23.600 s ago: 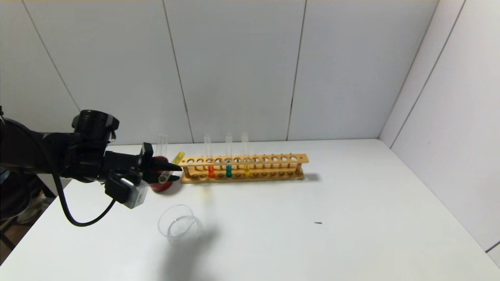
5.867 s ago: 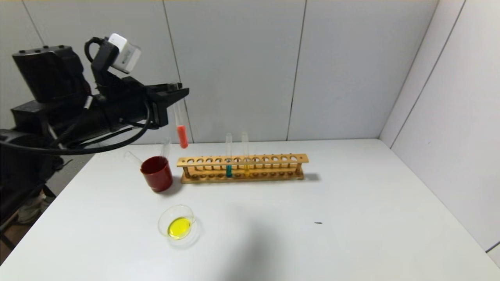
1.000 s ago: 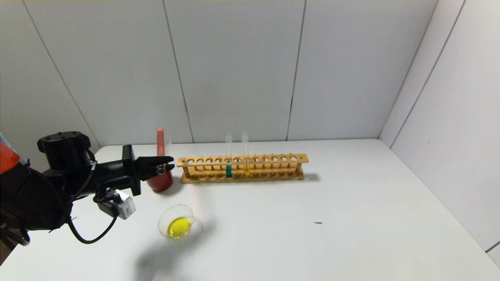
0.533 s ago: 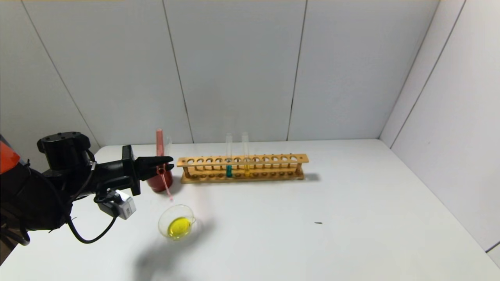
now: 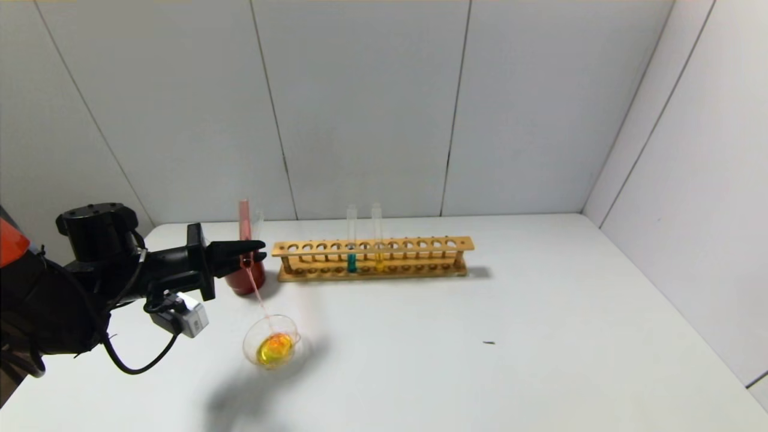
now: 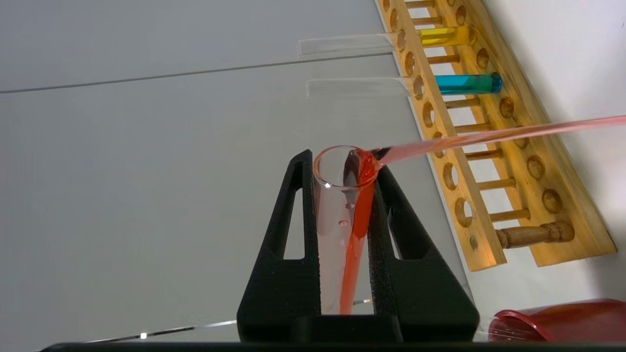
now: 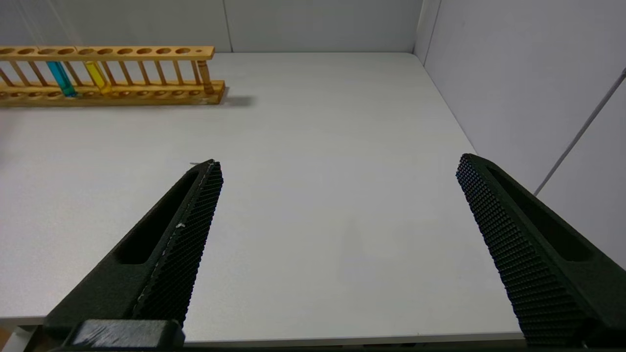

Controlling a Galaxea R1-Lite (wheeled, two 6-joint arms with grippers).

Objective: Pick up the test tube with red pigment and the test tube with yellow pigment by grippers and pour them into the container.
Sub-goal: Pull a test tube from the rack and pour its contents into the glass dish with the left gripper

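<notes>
One wooden rack (image 5: 372,259) stands on the surface, holding two tubes: one teal (image 5: 351,239), one yellow (image 5: 377,236). One red tube (image 5: 245,223) is tipped. One clear dish (image 5: 271,342), one dark red cup (image 5: 247,278).

Setting: a laboratory-style test bench. A plain white table (image 5: 480,360) stands in a corner enclosed by grey wall panels (image 5: 360,108). Toward the back of the table, a wooden test-tube rack (image 5: 372,259) holds glass tubes of teal and yellow liquid, with a dark red cup (image 5: 245,279) immediately left of it.
</notes>
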